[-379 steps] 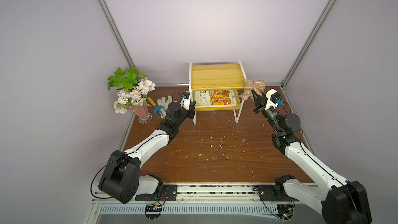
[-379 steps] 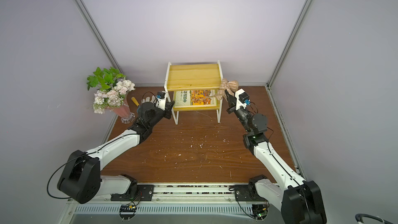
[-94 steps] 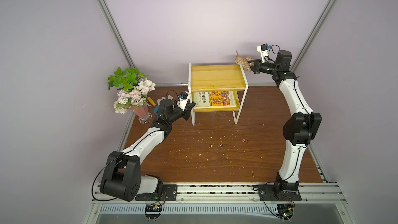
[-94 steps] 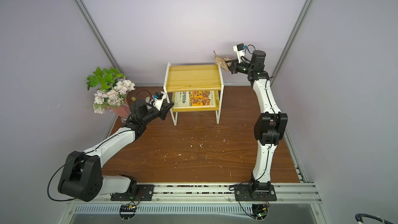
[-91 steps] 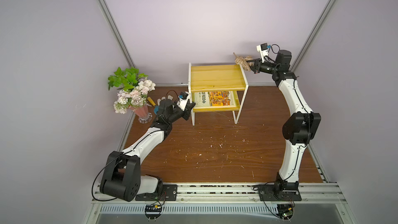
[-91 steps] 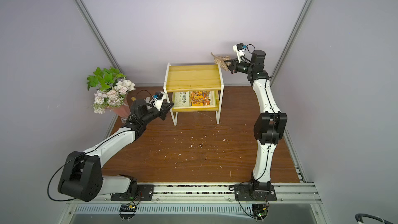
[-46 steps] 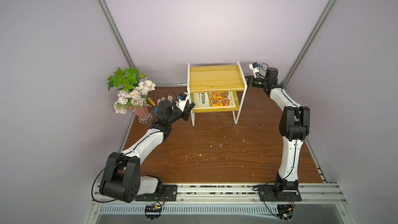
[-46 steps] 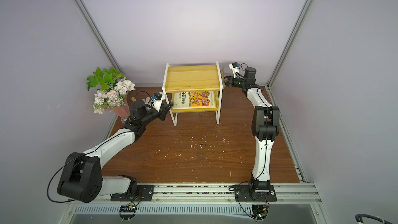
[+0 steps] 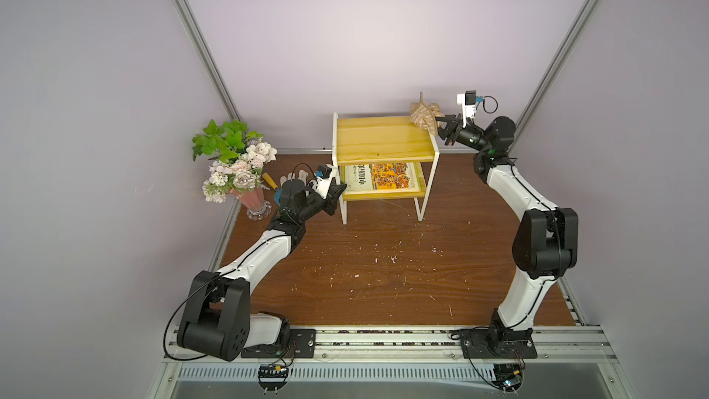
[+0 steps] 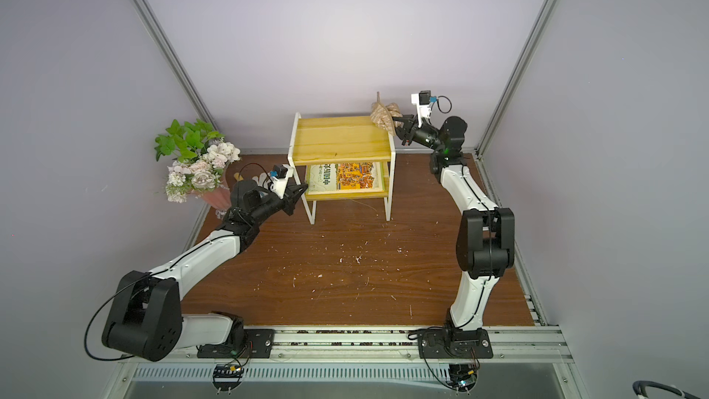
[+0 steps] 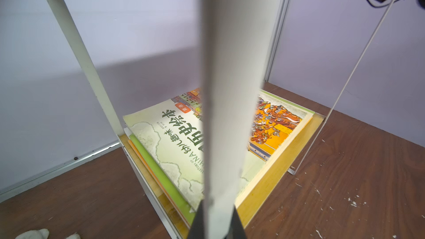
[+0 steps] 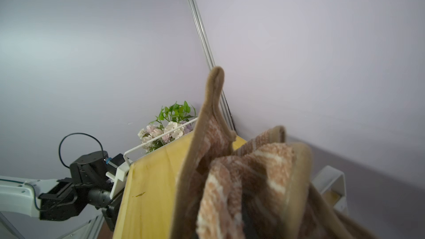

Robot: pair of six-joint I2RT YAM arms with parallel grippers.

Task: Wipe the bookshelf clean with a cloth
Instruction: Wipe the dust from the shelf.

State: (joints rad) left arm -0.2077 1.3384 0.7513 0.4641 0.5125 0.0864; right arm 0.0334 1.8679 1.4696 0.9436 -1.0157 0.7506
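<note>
While both top views look down on the brown counter, the bookshelf stands at its back, with a picture book flat on the lower board. The cloth is bunched at the back right corner of the top board with one fold sticking up; can't tell whether it touches the board. The right jaws are closed tight on it and the right arm reaches up from the right side. The left arm lies low, with the left jaws at the front left leg beside the lower board. A flower vase is at far left, a white glove lies between it and the shelf, and white specks are scattered on the counter. In the left wrist view, the white leg runs straight down between the dark left jaws, which are clamped on it. The book lies on thinner books on the lower board. In the right wrist view, the cloth, tan with pale stripes, fills the foreground over the corner of the top board. The right jaws are hidden behind it. The left arm is at the shelf's far side, with flowers beyond.
</note>
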